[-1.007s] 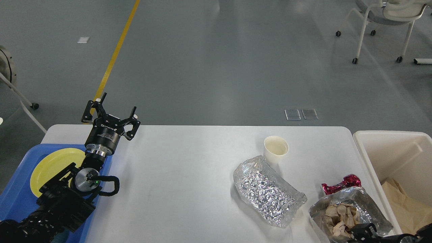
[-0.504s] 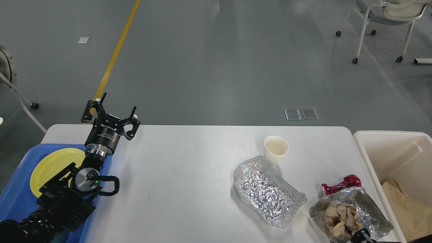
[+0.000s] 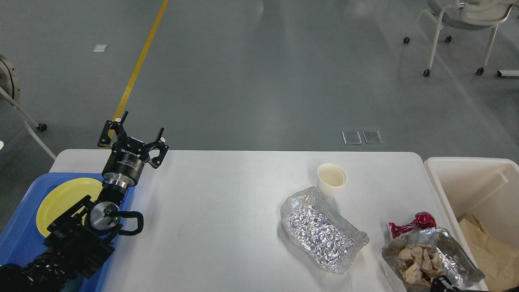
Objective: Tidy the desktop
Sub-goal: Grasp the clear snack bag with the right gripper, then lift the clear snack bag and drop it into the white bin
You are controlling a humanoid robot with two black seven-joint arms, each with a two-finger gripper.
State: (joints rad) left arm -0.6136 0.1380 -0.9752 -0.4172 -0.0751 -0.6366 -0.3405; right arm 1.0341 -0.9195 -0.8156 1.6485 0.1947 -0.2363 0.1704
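Note:
The white desktop point(image 3: 227, 211) holds a white paper cup point(image 3: 331, 179), a crumpled foil sheet point(image 3: 322, 230), a red shiny wrapper point(image 3: 410, 225) and a foil tray point(image 3: 454, 255) with crumpled brown paper point(image 3: 415, 264) in it. My left gripper point(image 3: 134, 136) is open and empty, raised over the desktop's far left corner. Only a black tip of my right gripper point(image 3: 440, 284) shows at the bottom edge, against the foil tray's near side; its fingers are hidden.
A blue tray point(image 3: 18, 243) with a yellow plate point(image 3: 61, 200) lies at the left edge, under my left arm. A cream-white bin point(image 3: 470, 182) with brown paper point(image 3: 492, 247) stands off the right edge. Wheeled chairs stand on the grey floor behind.
The foil tray with the paper has slid right and toward me, nearer the bin, uncovering more of the red wrapper. The right arm has dropped lower out of view. The left arm has not moved.

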